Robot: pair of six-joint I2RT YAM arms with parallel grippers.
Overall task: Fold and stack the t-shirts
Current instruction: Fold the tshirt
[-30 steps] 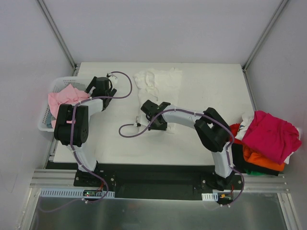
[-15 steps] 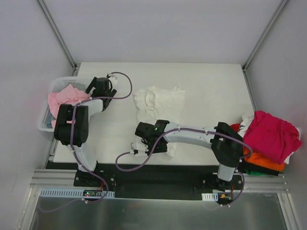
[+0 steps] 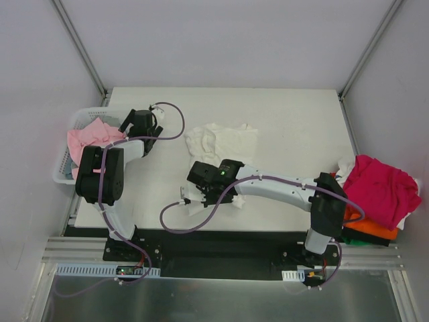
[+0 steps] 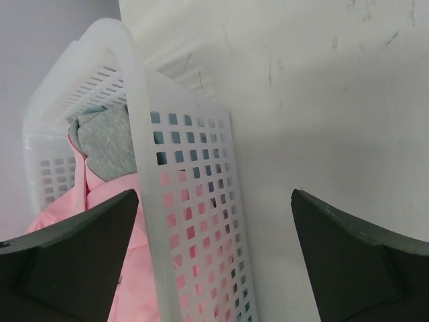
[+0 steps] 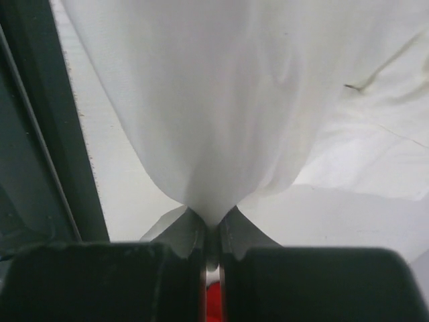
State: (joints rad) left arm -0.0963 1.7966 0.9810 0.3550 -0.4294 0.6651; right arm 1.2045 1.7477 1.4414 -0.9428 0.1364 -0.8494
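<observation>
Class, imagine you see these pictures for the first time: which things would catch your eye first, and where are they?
The magenta t-shirt glares from a heap of bright t-shirts at the right edge of the table. Mid-table, the right gripper is shut on a pinch of the white t-shirt. At the left, a pale pink t-shirt lies in the white basket.

A white lattice basket sits at the left edge of the white tabletop, which bears faint scuffs.

A crumpled white t-shirt lies on the white table.
</observation>
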